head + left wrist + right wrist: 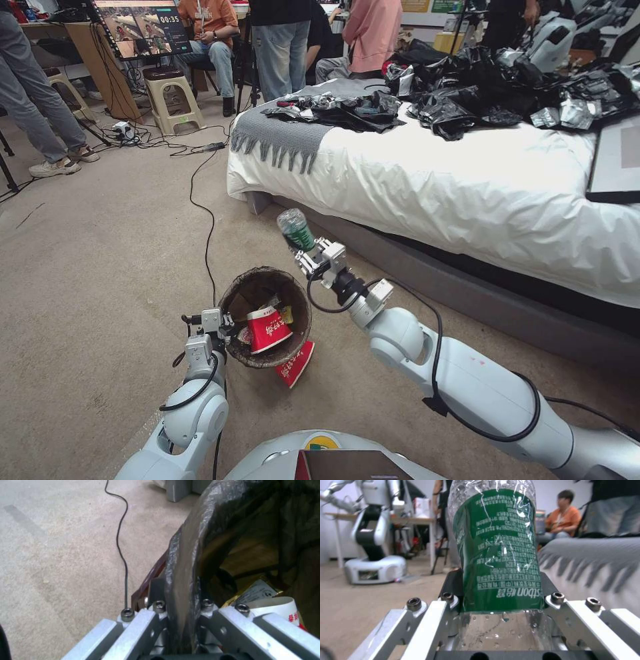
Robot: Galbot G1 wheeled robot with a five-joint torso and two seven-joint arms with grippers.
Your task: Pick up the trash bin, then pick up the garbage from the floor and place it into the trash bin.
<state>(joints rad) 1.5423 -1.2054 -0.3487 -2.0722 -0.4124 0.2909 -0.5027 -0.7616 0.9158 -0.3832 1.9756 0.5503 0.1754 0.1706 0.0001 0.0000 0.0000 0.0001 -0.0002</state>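
Your left gripper (223,328), closest to the lens, has its jaws clenched on the liner-covered rim of the trash bin (301,301), which tilts toward you above the carpeted floor (100,267). Inside sit a red-and-white noodle cup (268,329) and a yellow wrapper (287,314); a second noodle cup (295,363) lies on the floor, touching the bin's near edge. Your right gripper (305,257), raised just beyond the bin's far rim and beside the bed (467,180), has its jaws grasping the green-labelled clear bottle (295,230), pointing up and away.
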